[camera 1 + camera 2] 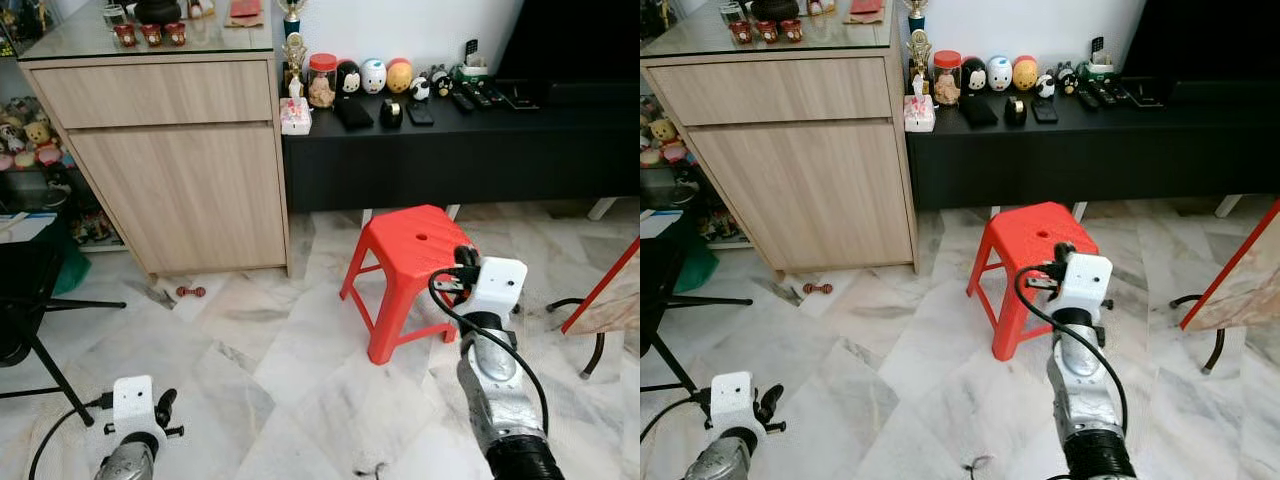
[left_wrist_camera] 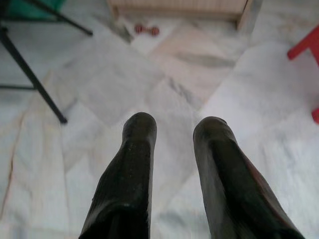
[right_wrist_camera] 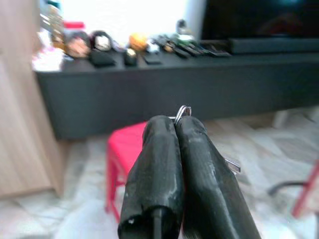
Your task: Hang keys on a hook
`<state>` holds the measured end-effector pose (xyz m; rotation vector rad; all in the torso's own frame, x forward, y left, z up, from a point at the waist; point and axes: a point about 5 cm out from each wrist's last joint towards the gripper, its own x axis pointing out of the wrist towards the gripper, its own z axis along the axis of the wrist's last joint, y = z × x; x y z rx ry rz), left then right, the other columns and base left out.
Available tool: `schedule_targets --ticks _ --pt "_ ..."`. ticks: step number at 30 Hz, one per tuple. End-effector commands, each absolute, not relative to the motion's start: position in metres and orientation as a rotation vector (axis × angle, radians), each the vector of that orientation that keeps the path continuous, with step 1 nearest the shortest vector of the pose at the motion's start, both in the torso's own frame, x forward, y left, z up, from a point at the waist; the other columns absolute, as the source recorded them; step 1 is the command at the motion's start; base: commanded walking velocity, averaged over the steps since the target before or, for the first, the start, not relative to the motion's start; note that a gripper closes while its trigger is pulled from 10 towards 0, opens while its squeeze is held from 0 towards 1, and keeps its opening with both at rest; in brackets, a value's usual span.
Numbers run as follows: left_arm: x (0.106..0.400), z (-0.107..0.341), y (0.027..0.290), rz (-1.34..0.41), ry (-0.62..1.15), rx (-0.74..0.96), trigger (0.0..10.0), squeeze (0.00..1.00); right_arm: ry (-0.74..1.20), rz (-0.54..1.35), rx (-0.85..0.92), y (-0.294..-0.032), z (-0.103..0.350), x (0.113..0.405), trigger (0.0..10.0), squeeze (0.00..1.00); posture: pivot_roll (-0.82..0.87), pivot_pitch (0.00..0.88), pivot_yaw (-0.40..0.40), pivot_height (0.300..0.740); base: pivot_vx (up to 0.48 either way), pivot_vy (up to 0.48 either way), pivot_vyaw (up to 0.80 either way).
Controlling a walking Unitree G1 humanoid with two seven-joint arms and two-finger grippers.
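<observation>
1. Your right gripper (image 3: 177, 124) is raised in the lower right of the head view, its silver forearm reaching forward over the marble floor (image 1: 260, 370) with the wrist just in front of the red stool (image 1: 410, 270).
2. Its jaws are pressed together and pinch the keys (image 3: 183, 111). In the right wrist view a small metal ring pokes out above the fingertips and a sliver of metal shows at one side.
3. Most of the keys are hidden between the black fingers, so you cannot tell how many there are or their shape. In the head view the white wrist housing covers them entirely.
4. Your left gripper (image 2: 174, 132) hangs low at the lower left of the head view, pointing down at the floor. Its jaws are spread with bare floor between them.
5. Beyond the stool stands a long black surface (image 1: 480, 140) carrying small figurines and remotes, blurred in the wrist view. A wooden cabinet (image 1: 170, 160) fills the upper left.
6. A small red object (image 1: 190, 292) lies on the floor by the cabinet base, too small to identify.
</observation>
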<state>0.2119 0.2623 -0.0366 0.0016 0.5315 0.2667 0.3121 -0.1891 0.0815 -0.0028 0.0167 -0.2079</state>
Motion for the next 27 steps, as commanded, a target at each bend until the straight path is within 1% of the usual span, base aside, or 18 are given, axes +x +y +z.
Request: schedule_targets --ticks 1,12,15,21,27 --pt "0.204 -0.045 0.259 0.275 0.58 -0.015 10.0 0.0 0.029 -0.224 -0.011 -0.193 0.08 0.312 10.0 0.0 -0.04 0.0 -0.038 0.74 0.0 0.0 0.0" --pt "0.186 -0.064 0.247 0.282 0.722 -0.046 10.0 0.0 0.035 -0.226 -0.017 -0.192 0.081 0.314 10.0 0.0 -0.06 0.0 -0.041 0.74 0.0 0.0 0.0" --pt "0.185 -0.065 0.246 0.282 0.73 -0.048 10.0 0.0 0.038 -0.226 -0.018 -0.192 0.081 0.314 10.0 0.0 -0.06 0.0 -0.041 0.74 0.0 0.0 0.0" --pt "0.169 -0.076 0.242 0.268 0.828 -0.027 10.0 0.0 0.053 -0.228 -0.016 -0.188 0.077 0.312 10.0 0.0 -0.07 0.0 -0.027 0.74 0.0 0.0 0.0" --pt "0.159 -0.08 0.246 0.265 0.874 -0.009 10.0 0.0 0.056 -0.229 -0.012 -0.186 0.075 0.311 10.0 0.0 -0.07 0.0 -0.019 0.74 0.0 -0.351 0.0"
